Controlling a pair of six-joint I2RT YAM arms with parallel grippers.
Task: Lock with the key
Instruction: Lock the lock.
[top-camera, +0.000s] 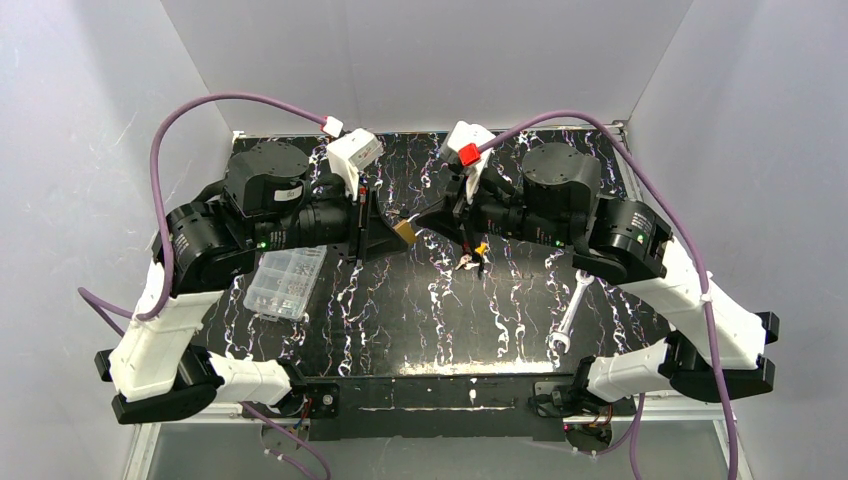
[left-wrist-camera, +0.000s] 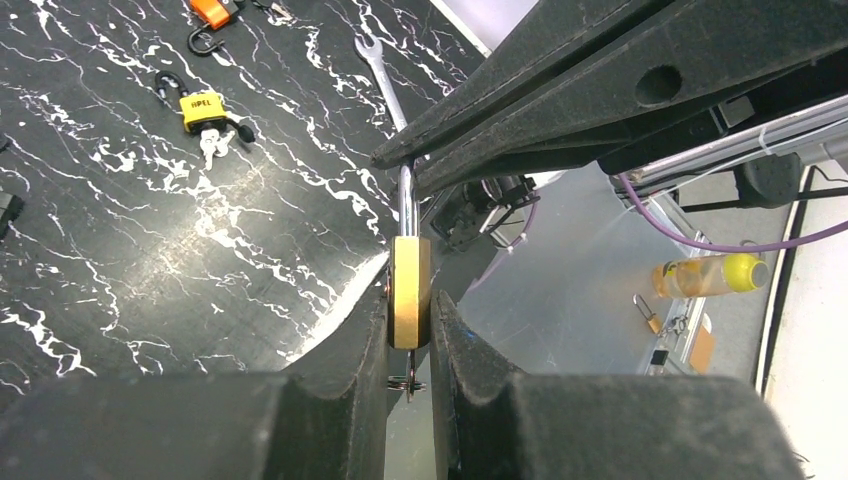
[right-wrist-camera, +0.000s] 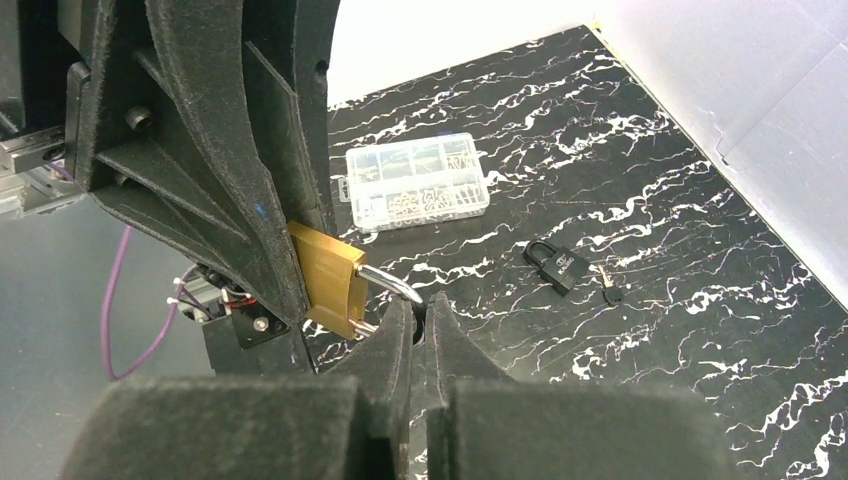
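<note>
The small brass padlock (top-camera: 403, 231) is held in the air above the black, white-veined marble-pattern table (top-camera: 420, 330), pinched from both sides. The left gripper (left-wrist-camera: 410, 325) is nearly closed on the flat brass body, one pad on each face; the right gripper (right-wrist-camera: 420, 312) is narrowed to almost nothing on the curved steel shackle (right-wrist-camera: 392, 287). In the left wrist view the shackle runs straight up from the body into the tips of the right fingers.

Below the body, between the left fingers, a thin metal ring (left-wrist-camera: 408, 383) shows; it is likely a key ring, which suggests a key sits in the keyway, though the key itself is hidden. Whether the shackle's free leg is seated in the body cannot be told from these views. On that footing the padlock is picked up and braced between both arms; pressing the shackle home and turning the key seem left to do.

Just right of the brass padlock, and a little nearer the arm bases, a yellow padlock with keys (left-wrist-camera: 203, 110) lies on the table; farther right lies a steel open-ended spanner (top-camera: 568, 312). To the left of the brass padlock, and nearer, sits a clear plastic compartment box of small parts (top-camera: 285, 282); a small black padlock (right-wrist-camera: 557, 265) with its key lies on that same side, apart from the box.
</note>
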